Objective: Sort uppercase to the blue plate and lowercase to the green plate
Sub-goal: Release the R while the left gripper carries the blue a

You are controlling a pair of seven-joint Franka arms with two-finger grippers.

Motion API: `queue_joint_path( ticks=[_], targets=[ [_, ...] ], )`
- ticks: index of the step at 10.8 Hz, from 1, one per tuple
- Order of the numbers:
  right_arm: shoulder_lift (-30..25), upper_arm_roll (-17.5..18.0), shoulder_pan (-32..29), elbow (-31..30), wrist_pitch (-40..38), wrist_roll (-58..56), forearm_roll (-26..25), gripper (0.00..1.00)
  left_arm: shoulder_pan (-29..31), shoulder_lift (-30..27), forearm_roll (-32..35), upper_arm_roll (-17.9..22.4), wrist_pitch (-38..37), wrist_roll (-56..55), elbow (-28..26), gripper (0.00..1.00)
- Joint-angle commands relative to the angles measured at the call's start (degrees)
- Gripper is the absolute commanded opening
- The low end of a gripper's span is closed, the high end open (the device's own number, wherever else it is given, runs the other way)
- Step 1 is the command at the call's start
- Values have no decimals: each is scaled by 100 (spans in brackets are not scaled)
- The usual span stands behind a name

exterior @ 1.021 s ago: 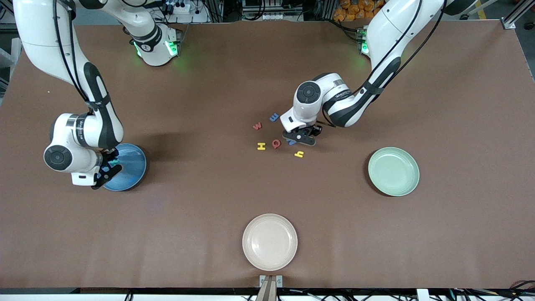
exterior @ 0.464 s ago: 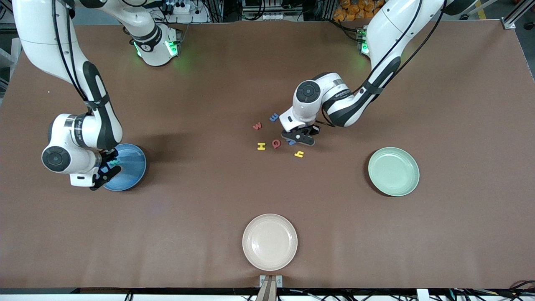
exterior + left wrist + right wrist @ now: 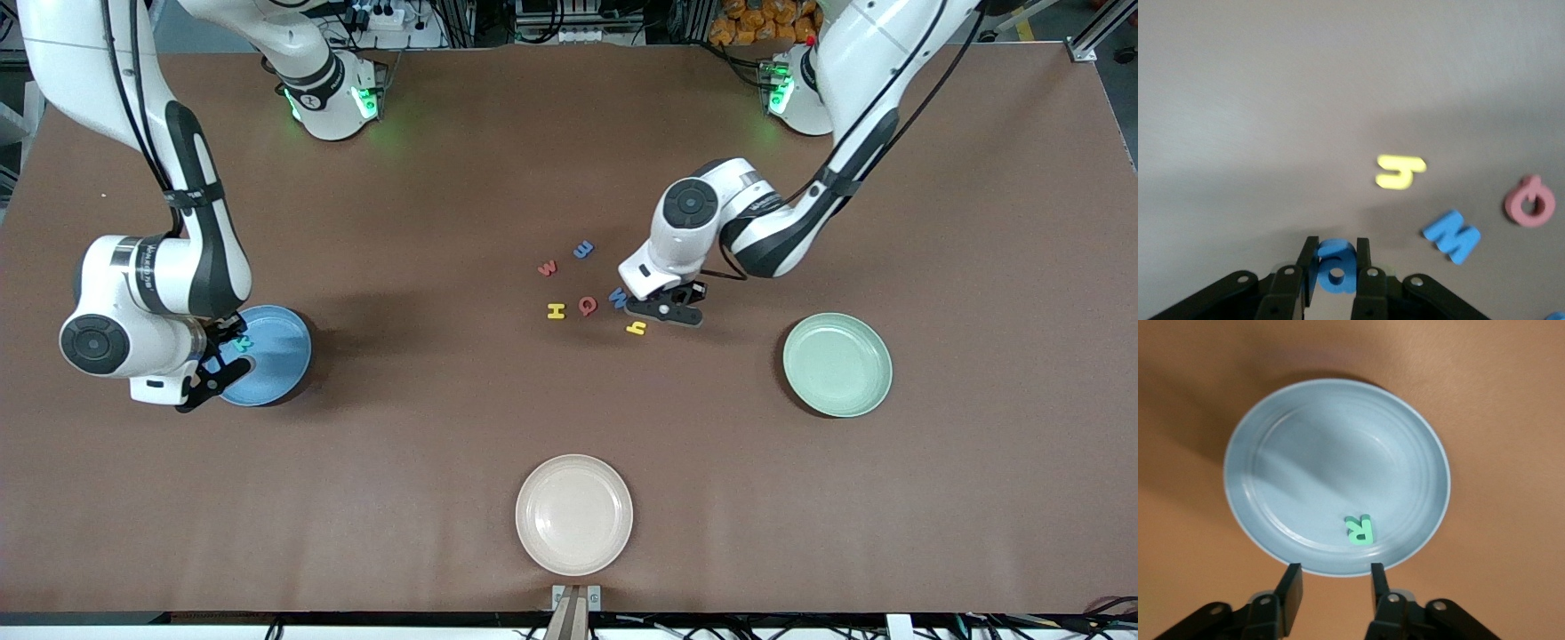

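Brown matting covers the table, and near its middle sits a cluster of small foam letters; the red Q serves as the landmark. Beside the Q toward the right arm's end lies the yellow H; the red w and a rounded blue e-like letter lie farther from the front camera than the Q; the blue W lies just beside the Q toward the left arm's end, and the yellow y-like letter lies a little nearer to the camera than that W.

Over the cluster's edge toward the left arm's end hangs the left gripper, its fingers closed narrowly on the blue a-like letter, which is off the table; the green plate lies well apart from the Q toward the left arm's end.

Well apart from the Q toward the right arm's end lies the blue plate, with the teal R resting inside near its rim; the right gripper hangs over that rim, fingers spread and holding nothing.

A cream plate lies nearer to the front camera than the Q.
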Motion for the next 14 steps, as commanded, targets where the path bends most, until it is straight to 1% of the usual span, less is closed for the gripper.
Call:
queue_joint_path(
  ticks=[1, 2, 4, 5, 6, 7, 8, 9, 10, 11, 12, 14],
  targets=[
    [-170, 123, 11, 177, -339, 415, -32, 69, 1268, -236, -21, -690, -175, 308, 17, 0],
    [-267, 185, 20, 186, -374, 529, -32, 73, 1674, -227, -21, -894, -202, 362, 96, 0],
    [-364, 334, 46, 213, -340, 741, -23, 80, 2089, -236, -13, -887, -211, 694, 193, 0],
    [-356, 361, 108, 335, -357, 863, 47, 80, 2422, -183, 13, -887, -211, 1027, 263, 0],
    [-373, 405, 160, 397, -366, 934, 126, 83, 2729, -148, 14, -878, -211, 1509, 299, 0],
    [-382, 405, 196, 423, -366, 944, 292, 84, 2976, -139, 14, -852, -211, 1949, 299, 0],
    [-400, 405, 222, 459, -383, 970, 494, 86, 3196, -43, 31, -834, -211, 2066, 290, 0],
    [-435, 414, 327, 468, -384, 1196, 530, 86, 3250, -16, 75, -826, -211, 2059, 281, 0],
    [-504, 432, 458, 468, -392, 1555, 522, 86, 3251, -7, 84, -669, -211, 2085, 220, 0],
    [-601, 684, 495, 468, -479, 1898, 513, 86, 3260, 28, 93, -450, -211, 2207, 176, 0],
    [-680, 869, 521, 476, -620, 2345, 496, 86, 3286, 63, 93, -352, -211, 2356, 124, 0],
    [-830, 1212, 679, 468, -647, 3295, 443, 86, 3452, 212, 93, -333, -211, 2366, 36, 0]
  ],
)
